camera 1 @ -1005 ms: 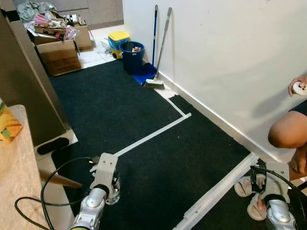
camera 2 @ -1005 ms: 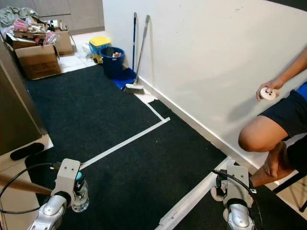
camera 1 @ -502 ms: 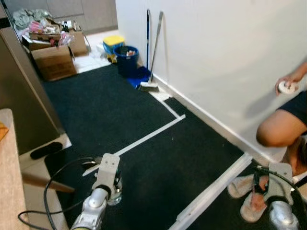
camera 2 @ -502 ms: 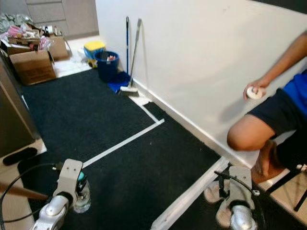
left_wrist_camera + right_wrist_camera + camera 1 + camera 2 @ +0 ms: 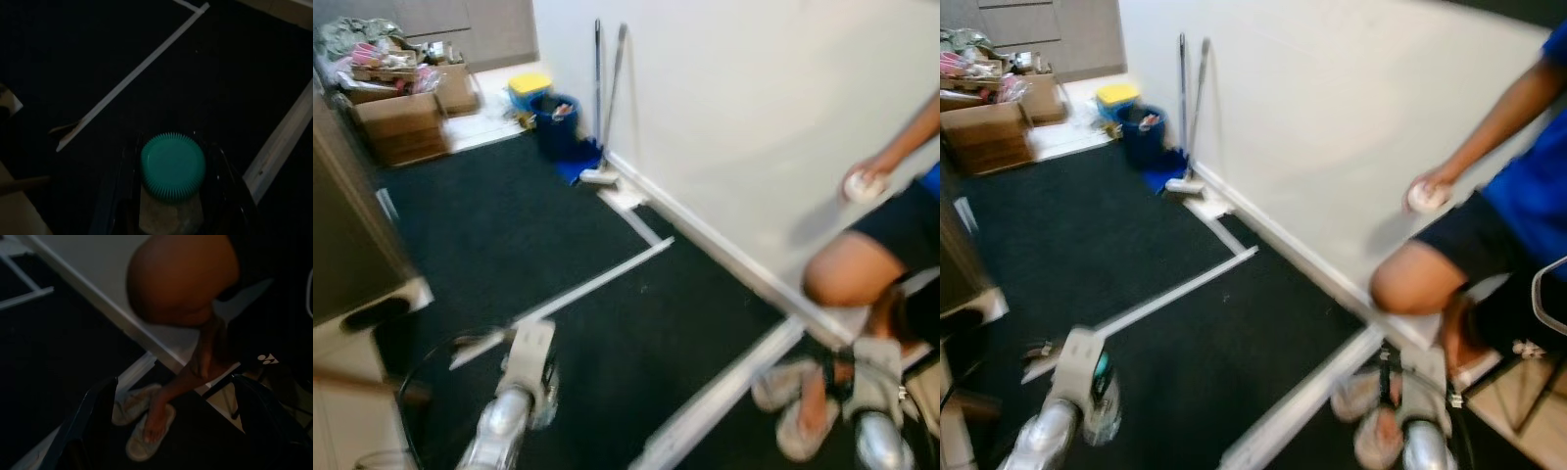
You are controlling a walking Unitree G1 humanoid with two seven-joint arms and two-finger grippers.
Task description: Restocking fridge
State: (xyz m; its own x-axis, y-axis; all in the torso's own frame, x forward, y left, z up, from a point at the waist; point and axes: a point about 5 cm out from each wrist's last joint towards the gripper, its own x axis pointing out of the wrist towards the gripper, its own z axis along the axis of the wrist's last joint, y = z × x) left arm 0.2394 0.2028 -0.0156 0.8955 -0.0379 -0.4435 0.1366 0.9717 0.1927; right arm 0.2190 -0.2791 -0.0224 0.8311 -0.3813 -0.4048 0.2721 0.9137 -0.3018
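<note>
I see my left gripper (image 5: 171, 196) closed around a clear bottle (image 5: 172, 169), fingers either side of it. The bottle stands upright, long axis vertical, its ribbed teal cap (image 5: 172, 164) facing the wrist camera, above the black carpet (image 5: 558, 235). My right gripper (image 5: 181, 431) hangs spread wide, holding nothing, above a slipper (image 5: 149, 431). Beyond sit a person (image 5: 1489, 245) and a blue bucket (image 5: 555, 122).

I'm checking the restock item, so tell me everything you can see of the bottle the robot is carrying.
The bottle is clear plastic with a ridged teal cap, upright, seen from above in the left wrist view. The left end effector grips it, one black finger on each side below the cap. It hangs above dark carpet; label and contents cannot be made out.
</note>
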